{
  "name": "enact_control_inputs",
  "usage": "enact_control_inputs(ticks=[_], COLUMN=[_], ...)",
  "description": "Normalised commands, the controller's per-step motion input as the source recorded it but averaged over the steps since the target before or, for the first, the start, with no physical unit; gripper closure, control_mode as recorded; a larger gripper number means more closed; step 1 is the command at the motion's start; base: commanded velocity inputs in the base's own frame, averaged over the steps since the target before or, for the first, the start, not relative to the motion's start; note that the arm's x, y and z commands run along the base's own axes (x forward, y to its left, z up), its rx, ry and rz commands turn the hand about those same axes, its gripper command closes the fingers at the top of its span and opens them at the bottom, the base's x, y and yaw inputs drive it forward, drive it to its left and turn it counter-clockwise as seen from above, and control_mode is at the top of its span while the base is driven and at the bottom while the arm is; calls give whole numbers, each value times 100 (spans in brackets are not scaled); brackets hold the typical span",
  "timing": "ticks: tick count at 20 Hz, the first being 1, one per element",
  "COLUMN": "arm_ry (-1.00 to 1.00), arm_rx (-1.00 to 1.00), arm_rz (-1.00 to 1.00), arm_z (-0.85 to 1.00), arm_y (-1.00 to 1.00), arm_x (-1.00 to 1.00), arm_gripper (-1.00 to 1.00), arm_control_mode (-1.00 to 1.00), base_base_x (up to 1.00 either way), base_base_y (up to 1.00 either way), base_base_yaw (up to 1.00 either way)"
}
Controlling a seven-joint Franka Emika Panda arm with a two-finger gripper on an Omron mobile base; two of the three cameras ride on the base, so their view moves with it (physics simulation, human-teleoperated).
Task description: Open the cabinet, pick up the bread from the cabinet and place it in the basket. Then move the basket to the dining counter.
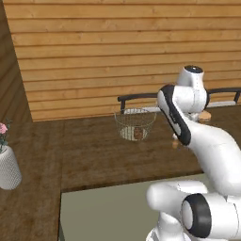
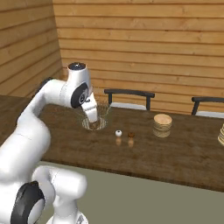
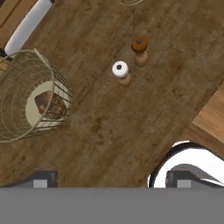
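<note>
The basket (image 3: 28, 96), pale wire mesh on a beige base, stands on the dining counter (image 3: 131, 127) at nine o'clock in the hand view; the bread (image 3: 49, 104), dark brown, lies inside; two shakers (image 3: 120, 72) stand apart at one o'clock; the gripper (image 3: 111, 179) is spread wide, empty.

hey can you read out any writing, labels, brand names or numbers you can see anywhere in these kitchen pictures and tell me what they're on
None: no readable text, label, brand, number or sign in any view.
The basket, the bread inside it, the two shakers, the white vase and the dining counter all have plain, unmarked surfaces.
The robot's white arm also carries no lettering.
</note>
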Motion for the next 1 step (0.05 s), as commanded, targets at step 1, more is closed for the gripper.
enact_control_inputs(ticks=[1], arm_ry=[0], arm_rx=[0], arm_rz=[0], arm_z=[41], arm_y=[0], arm_x=[-100], arm_gripper=[-100], arm_control_mode=[-100], base_base_x=[0], base_base_y=[0], base_base_yaw=[0])
